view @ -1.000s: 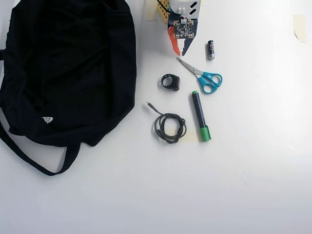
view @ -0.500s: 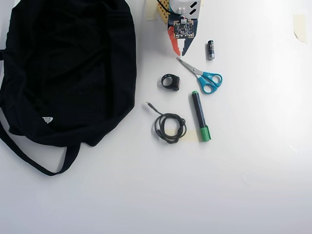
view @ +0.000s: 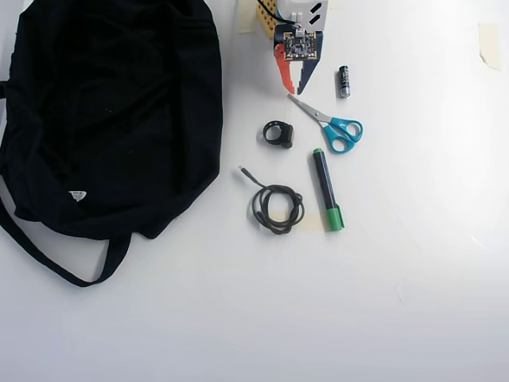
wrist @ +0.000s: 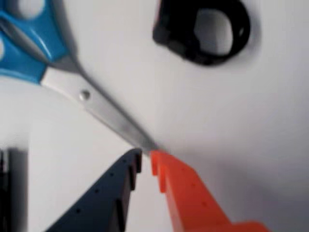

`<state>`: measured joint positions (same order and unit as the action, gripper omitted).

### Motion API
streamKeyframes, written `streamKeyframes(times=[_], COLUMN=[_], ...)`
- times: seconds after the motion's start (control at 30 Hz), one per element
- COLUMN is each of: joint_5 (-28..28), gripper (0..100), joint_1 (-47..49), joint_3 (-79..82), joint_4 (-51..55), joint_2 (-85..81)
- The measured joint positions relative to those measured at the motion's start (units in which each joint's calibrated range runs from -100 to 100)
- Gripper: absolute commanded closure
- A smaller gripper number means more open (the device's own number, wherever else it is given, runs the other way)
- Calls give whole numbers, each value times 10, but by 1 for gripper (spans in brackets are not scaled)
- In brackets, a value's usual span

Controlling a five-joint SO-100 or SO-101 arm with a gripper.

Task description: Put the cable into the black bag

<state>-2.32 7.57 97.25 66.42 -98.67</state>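
Note:
The black cable [view: 257,207] lies coiled on the white table in the overhead view, one end pointing up-left; it does not show in the wrist view. The black bag [view: 111,119] lies flat at the upper left, its strap trailing toward the bottom. My gripper [view: 289,90], with one orange and one dark blue finger, is at the top centre, well above the cable and to the right of the bag. In the wrist view my gripper [wrist: 146,157] is shut and empty, its tips just by the scissors' blade tip.
Blue-handled scissors [view: 334,127] [wrist: 63,72] lie right of my gripper. A black ring-shaped piece [view: 278,134] [wrist: 203,31] lies between my gripper and the cable. A black-and-green marker [view: 326,189] lies right of the cable. A battery [view: 343,81] lies beside the scissors.

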Motion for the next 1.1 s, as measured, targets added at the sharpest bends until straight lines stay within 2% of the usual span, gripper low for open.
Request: streamKeyframes(times=[0.43, 0.6, 0.83, 1.1], joint_5=[0, 0, 0, 0], gripper=[98, 98, 98, 98], joint_1=[0, 0, 0, 0], joint_3=[-164, -255, -343, -477], joint_4=[-70, -151, -319, -356], joint_2=[136, 218, 348, 472])
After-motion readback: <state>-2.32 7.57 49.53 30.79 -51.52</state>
